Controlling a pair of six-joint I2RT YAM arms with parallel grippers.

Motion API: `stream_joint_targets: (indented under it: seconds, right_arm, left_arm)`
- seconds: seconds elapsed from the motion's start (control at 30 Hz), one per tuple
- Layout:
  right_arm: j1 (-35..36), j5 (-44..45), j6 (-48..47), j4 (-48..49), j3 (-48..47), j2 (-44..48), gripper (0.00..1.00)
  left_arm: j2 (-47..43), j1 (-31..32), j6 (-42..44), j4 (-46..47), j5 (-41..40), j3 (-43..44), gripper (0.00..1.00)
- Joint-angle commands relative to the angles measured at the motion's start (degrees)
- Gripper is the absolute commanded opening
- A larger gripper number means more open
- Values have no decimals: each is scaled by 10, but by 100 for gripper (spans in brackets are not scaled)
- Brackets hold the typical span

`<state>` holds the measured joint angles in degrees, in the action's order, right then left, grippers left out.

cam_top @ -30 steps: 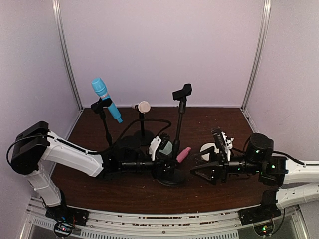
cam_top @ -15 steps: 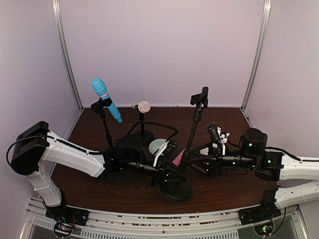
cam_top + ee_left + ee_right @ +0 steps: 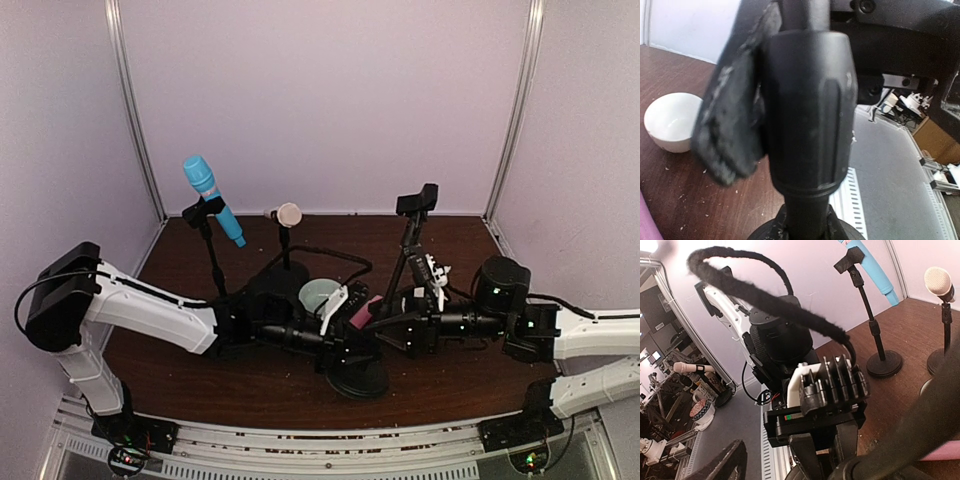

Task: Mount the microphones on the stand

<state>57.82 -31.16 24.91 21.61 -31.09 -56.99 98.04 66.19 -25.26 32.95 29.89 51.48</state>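
The sky-blue microphone sits in the clip of the left stand. The cream microphone sits on the middle stand. The pink microphone lies on the table between the two grippers. The third stand is empty, its clip leaning right and its round base near the front. My left gripper is shut on this stand's lower pole; the pole's collar fills the left wrist view. My right gripper is open, close beside the pole and the pink microphone.
A pale bowl stands just behind my left gripper; a white one by my right gripper shows in the left wrist view. A black cable loops over the table by the stand bases. The booth's walls close in the back and sides.
The empty stand has tilted and shifted to the right and nearer, held by my left gripper. My right gripper has moved left toward the pole and the pink microphone.
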Motion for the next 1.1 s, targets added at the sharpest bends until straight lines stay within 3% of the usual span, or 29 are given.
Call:
stream_joint_targets:
  seconds: [0.0,0.17,0.3,0.4,0.47,0.8,1.07]
  right_arm:
    - [9,6,26,1,30,59,82]
    - [9,32,29,-24,65,101,80]
    - [-6,66,4,-54,72,96,76]
    - [-37,14,-5,-16,85,72,73]
    - [-44,-17,-5,30,97,64,72]
    - [-44,-97,-3,132,92,54,65]
    - [-44,-109,6,147,79,28,46]
  left_arm:
    - [-33,-7,9,-6,-137,-9,0]
    - [-37,-16,-5,37,-140,-35,0]
    - [-20,-14,-19,128,-5,-34,0]
    - [0,-8,-56,192,100,-18,0]
    - [8,-1,-58,191,123,-7,0]
    - [9,8,-41,152,129,3,0]
    - [13,12,-26,123,124,19,0]
